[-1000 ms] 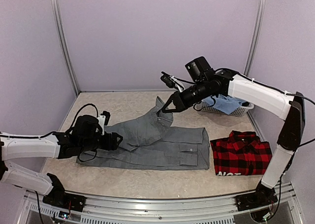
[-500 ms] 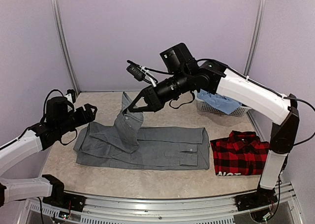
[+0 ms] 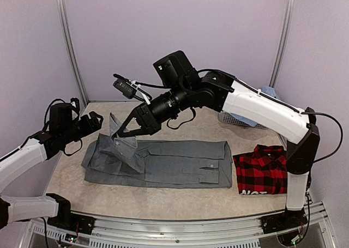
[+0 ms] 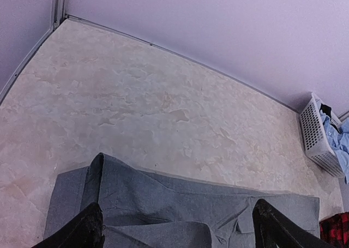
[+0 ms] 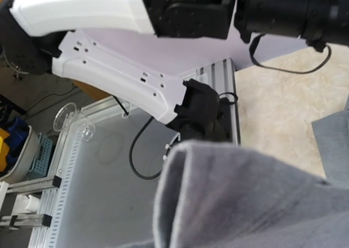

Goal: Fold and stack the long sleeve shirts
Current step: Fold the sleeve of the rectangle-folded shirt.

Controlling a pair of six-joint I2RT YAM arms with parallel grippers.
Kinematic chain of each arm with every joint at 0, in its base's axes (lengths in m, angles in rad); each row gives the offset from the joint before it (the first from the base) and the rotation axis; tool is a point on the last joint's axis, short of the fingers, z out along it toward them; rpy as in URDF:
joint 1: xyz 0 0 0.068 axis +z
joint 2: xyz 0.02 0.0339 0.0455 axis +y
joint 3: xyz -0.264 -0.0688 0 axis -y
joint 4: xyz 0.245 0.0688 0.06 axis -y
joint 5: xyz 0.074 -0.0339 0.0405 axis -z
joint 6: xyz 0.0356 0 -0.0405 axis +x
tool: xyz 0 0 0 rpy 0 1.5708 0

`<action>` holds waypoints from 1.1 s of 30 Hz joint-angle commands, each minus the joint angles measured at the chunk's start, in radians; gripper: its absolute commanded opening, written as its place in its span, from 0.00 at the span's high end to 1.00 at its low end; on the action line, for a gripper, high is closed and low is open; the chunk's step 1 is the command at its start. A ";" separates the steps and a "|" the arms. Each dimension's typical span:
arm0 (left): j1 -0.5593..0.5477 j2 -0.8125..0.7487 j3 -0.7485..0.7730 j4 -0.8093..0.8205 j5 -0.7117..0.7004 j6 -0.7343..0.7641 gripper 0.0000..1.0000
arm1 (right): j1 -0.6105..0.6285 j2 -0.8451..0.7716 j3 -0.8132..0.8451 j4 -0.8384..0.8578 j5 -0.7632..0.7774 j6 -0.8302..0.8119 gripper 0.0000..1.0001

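Beige table (image 3: 163, 201), lilac walls (image 3: 180, 41): we've got the grey shirt (image 3: 180, 163) lying mid-table, long axis left-to-right, with the plaid shirt (image 3: 264, 171) folded near its right end. Our right hand (image 3: 121, 132) is pinched on a raised flap of the grey shirt over its left end, arm stretched right across. Our left hand (image 3: 92, 121) is spread wide and empty just left of that end, so we'd judge it nearer for the next grab.

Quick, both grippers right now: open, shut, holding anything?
Left gripper: open, empty.
Right gripper: shut on the grey shirt, lifting a fold.
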 commanded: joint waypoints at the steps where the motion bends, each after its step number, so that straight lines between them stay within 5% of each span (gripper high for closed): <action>1: 0.008 0.008 0.028 -0.006 0.017 0.009 0.10 | -0.004 0.003 0.014 -0.013 0.055 0.000 1.00; 19: 0.007 0.021 0.015 0.010 0.047 0.018 0.10 | -0.359 -0.149 -0.548 0.121 0.159 -0.005 1.00; 33: 0.005 0.016 0.002 0.016 0.057 0.021 0.10 | -0.499 -0.199 -0.730 0.113 0.220 -0.075 1.00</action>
